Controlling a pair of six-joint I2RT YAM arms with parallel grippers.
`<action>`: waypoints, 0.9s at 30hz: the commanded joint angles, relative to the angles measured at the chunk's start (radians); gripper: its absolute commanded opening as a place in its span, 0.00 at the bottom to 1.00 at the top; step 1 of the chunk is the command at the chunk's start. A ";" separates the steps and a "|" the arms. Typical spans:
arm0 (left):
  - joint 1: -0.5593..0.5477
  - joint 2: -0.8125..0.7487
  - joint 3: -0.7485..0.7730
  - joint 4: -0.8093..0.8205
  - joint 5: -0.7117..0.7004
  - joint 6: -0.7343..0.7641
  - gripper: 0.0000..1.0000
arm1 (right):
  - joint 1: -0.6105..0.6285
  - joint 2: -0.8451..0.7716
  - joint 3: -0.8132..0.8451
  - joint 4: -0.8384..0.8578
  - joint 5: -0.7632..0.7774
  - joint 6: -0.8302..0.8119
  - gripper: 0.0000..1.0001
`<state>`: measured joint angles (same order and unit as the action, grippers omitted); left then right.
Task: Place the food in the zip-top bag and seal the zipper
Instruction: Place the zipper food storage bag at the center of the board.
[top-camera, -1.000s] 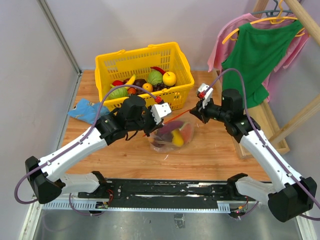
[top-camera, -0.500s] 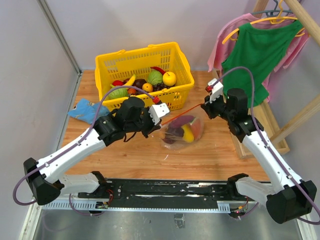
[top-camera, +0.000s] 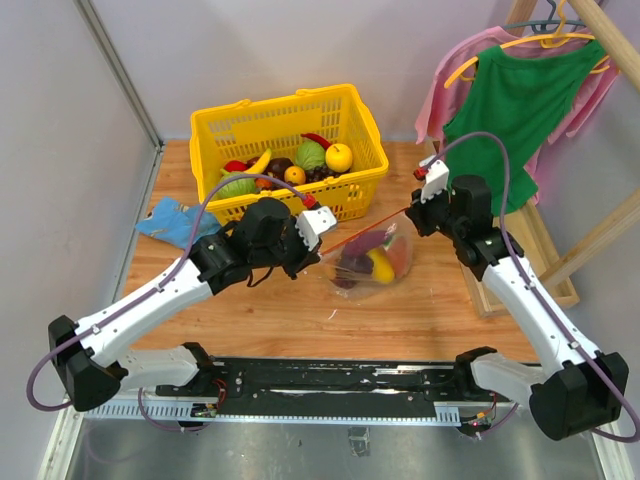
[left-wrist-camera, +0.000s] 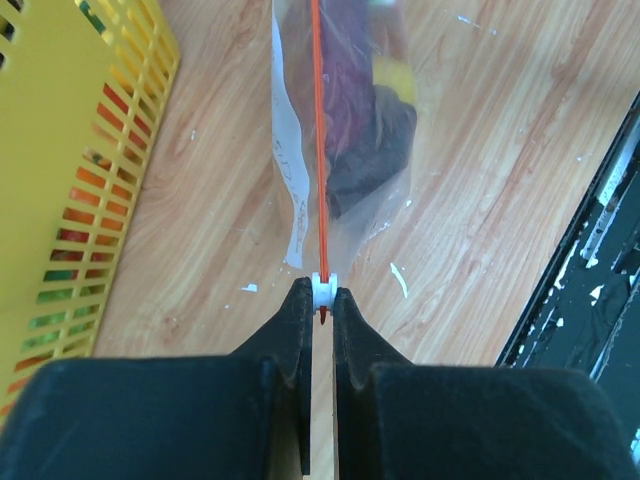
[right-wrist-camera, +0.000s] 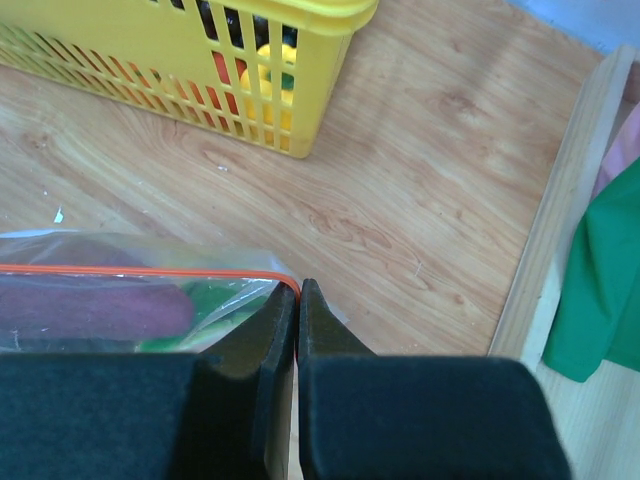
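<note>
The clear, crinkly zip-top bag (top-camera: 368, 268) hangs mid-table in front of the yellow lattice basket (top-camera: 290, 118). Its thin red-orange zipper (top-camera: 362, 233) is stretched straight above a dark purple piece (top-camera: 352, 262), a yellow oval fruit (top-camera: 381, 266) and a red watermelon slice (top-camera: 401, 256). The left gripper (left-wrist-camera: 322, 296) is pinched on the zipper's white slider (left-wrist-camera: 322, 288), and the right gripper (right-wrist-camera: 297, 291) is clamped on the bag's opposite corner. Beneath is a scuffed wood-grain table (top-camera: 400, 312), with a green shirt (top-camera: 510, 110) hanging to the right.

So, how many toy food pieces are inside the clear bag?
3. A dark purple piece on the left, a yellow fruit in the middle, a red watermelon slice on the right. Others may be hidden behind them.
</note>
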<state>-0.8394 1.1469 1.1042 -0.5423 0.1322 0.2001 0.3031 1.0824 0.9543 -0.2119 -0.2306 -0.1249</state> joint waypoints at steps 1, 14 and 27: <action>0.023 -0.001 -0.026 -0.097 -0.025 -0.059 0.00 | -0.060 0.038 0.015 0.009 0.162 0.017 0.00; 0.064 0.129 -0.062 0.050 -0.074 -0.303 0.00 | -0.042 0.217 0.103 0.014 -0.079 0.128 0.28; 0.065 0.000 -0.174 0.191 -0.165 -0.427 0.20 | -0.040 -0.032 0.067 -0.043 0.049 0.138 0.82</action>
<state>-0.7799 1.2213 0.9447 -0.4343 0.0170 -0.1825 0.2741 1.1538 1.0241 -0.2440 -0.2379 0.0116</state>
